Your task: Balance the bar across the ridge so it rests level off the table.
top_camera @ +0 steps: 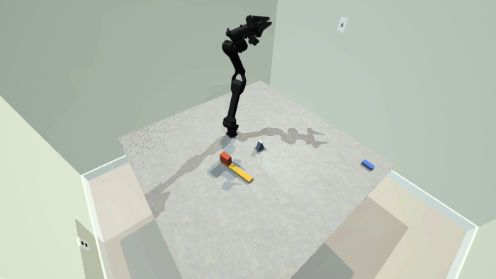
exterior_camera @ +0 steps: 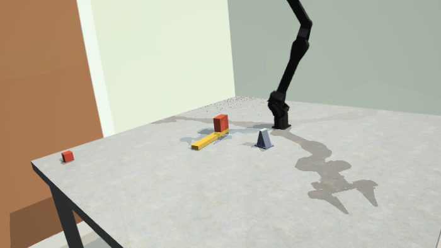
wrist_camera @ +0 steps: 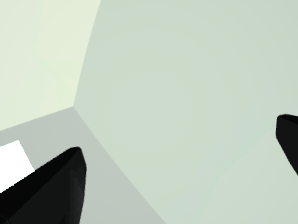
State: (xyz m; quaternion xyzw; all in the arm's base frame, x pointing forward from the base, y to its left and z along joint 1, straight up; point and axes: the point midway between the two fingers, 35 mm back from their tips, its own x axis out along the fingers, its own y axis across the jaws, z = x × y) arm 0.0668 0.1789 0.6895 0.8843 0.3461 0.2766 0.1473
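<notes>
A yellow bar [top_camera: 241,173] [exterior_camera: 208,140] lies flat on the table with a red block fixed on one end. The ridge, a small grey-blue wedge with a pale top [top_camera: 260,146] [exterior_camera: 264,138], stands upright a short way from the bar, apart from it. My gripper [top_camera: 263,23] [wrist_camera: 184,143] is open and empty, raised high above the arm's base and pointed at the wall, far from both. The wrist view shows only wall between the two fingertips.
A small blue block [top_camera: 368,164] lies near the table's right edge. A small red cube [exterior_camera: 67,156] sits at the table's near left corner in the exterior view. The arm's base [top_camera: 231,131] [exterior_camera: 280,121] stands just behind the ridge.
</notes>
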